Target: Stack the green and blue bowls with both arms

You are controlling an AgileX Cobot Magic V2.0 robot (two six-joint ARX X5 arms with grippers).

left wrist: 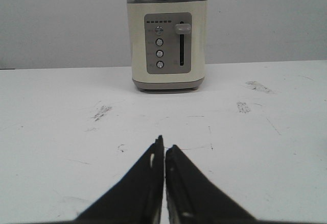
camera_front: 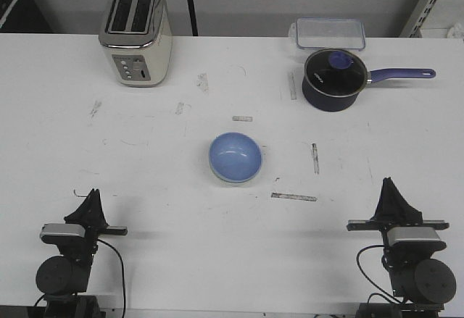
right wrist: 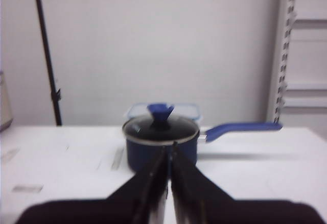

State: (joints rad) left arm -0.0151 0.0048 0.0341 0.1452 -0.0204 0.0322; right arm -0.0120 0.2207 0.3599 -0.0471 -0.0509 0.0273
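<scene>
Sitting mid-table, the blue bowl (camera_front: 235, 158) looks nested in the green bowl (camera_front: 240, 181), only a pale rim showing beneath. Left gripper (camera_front: 93, 196) and right gripper (camera_front: 391, 187) are near the front edge, well apart from it, fingers pressed together, holding nothing. Risk: a careless reach could knock the stack sideways.

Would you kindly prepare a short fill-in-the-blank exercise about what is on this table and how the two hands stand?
1. The light blue round glossy bowl rests inside a pale ____ bowl.
2. The dark navy saucepan with the purple handle carries a glass ____.
3. The left hand points toward the cream and silver ____.
4. Both the left hand and the right hand are shut and hold ____.

Missing words: green; lid; toaster; nothing
</scene>
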